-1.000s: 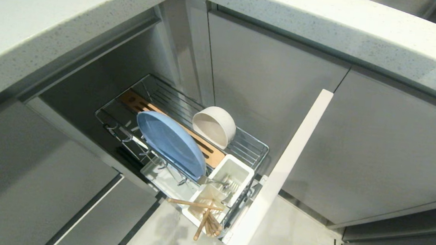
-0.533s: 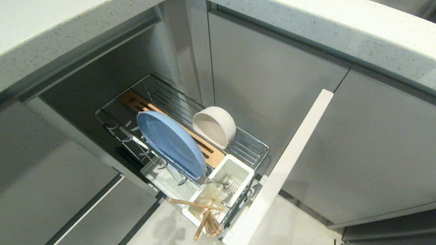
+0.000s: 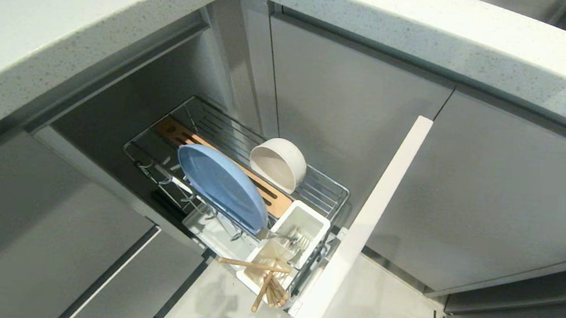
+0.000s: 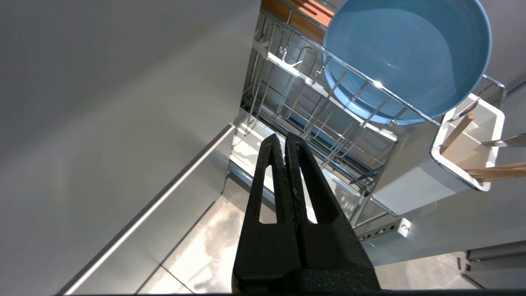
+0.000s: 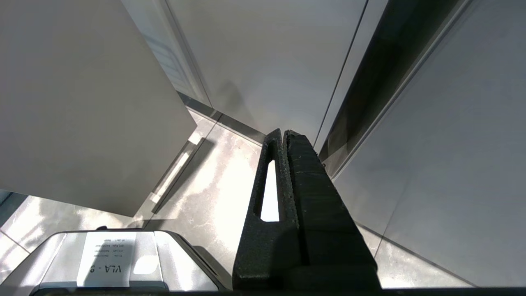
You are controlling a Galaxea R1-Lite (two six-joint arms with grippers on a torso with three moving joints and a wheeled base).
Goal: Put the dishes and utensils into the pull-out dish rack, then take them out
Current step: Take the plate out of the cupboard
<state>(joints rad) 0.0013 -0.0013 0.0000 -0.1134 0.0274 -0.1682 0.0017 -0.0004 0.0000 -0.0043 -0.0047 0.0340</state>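
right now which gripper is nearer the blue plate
Left. The left gripper sits shut just below the rack holding the blue plate; the right gripper faces cabinet doors, no plate visible.

1. A wire dish rack [image 3: 323,184] stands pulled out from the corner under a speckled pale countertop [image 3: 68,32].
2. A light-blue plate [image 3: 221,187] stands on edge, tilted, in the prongs along one side of the rack.
3. A white bowl [image 3: 278,164] lies on its side just beside the plate, with the slotted wooden strip [image 3: 177,133] running between them.
4. A white plastic cup [image 3: 309,220] sits at the rack's outer end, against the tall pale front panel [image 3: 358,232].
5. Wooden chopsticks [image 3: 264,288] lean out of the cup (one lies crosswise over the rest).
6. Silver cutlery [image 3: 283,238] rests in the cup, beside the plate's lower edge.
7. Grey cabinet doors [image 3: 489,197] flank the rack above a glossy tiled floor [image 3: 382,311].
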